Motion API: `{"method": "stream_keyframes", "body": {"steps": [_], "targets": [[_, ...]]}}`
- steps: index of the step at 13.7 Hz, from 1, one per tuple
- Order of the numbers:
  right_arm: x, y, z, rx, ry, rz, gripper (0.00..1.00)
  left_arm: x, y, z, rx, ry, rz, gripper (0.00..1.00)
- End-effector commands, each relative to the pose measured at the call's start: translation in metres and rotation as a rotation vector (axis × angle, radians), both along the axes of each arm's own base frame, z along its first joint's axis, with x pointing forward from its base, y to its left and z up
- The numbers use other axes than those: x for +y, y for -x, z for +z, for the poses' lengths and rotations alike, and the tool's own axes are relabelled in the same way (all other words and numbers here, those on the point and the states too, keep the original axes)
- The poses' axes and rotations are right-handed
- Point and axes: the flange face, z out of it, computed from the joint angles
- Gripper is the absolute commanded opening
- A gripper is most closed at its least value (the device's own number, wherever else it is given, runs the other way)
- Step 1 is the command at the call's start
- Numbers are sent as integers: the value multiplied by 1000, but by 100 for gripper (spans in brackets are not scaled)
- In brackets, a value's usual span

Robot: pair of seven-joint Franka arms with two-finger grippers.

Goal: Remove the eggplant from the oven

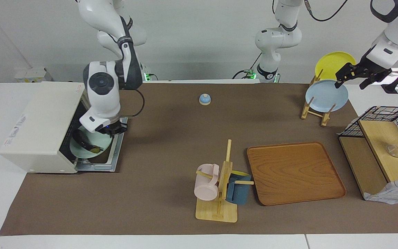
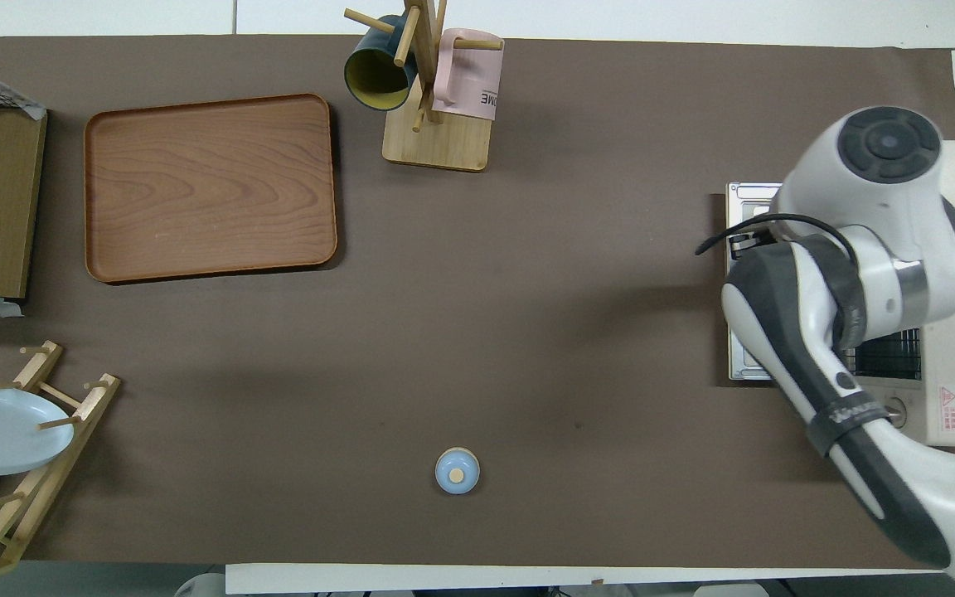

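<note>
While my right hand (image 1: 111,130) hangs at the mouth of the oven (image 1: 43,128), its door (image 1: 114,152) lies folded down flat on the counter (image 1: 171,138) in front of it. My wrist blocks the fingers from both cameras, so I cannot tell whether that hand is spread or closed. Over the oven's open door is a pale green plate (image 1: 97,143), and on it lies the eggplant (image 1: 83,142), dark and curved, with what seems to be its yellowish stem tip pointing toward the open door; my hand is just above the plate's nearer edge, and I cannot say whether it touches anything. From overhead my right arm covers the oven opening only partly. My left hand (image 1: 352,74) waits up in the air over the dish rack (image 1: 314,110) at the left arm's end of the counter, its fingers apart and holding nothing, close to the blue plate (image 1: 325,97) and the yellow plate (image 1: 332,62) standing in that rack.
</note>
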Motion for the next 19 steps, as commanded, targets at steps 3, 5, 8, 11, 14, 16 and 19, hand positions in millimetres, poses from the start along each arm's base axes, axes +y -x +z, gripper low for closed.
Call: {"method": "stream_keyframes", "body": {"steps": [3,5,8,11,14,16,19], "targets": [[175,-26,14,7,-13,-136,0,19,5,-2,-47,-21,40,100],[241,-19,-8,-22,-33,-168,0,21,3,-1,-65,-27,136,100],[329,-12,-71,-102,-135,-270,0,8,-1,-5,-74,-37,246,100],[360,2,-79,-132,-189,-302,13,-17,-1,-36,-70,-35,201,100],[341,-13,-25,-177,-243,-320,53,-23,0,-65,-81,-36,200,100],[276,-42,26,-198,-262,-298,54,-56,-5,-108,-101,-30,150,100],[125,-34,10,-72,-172,-188,27,-186,-13,-194,-113,-26,186,100]]}}
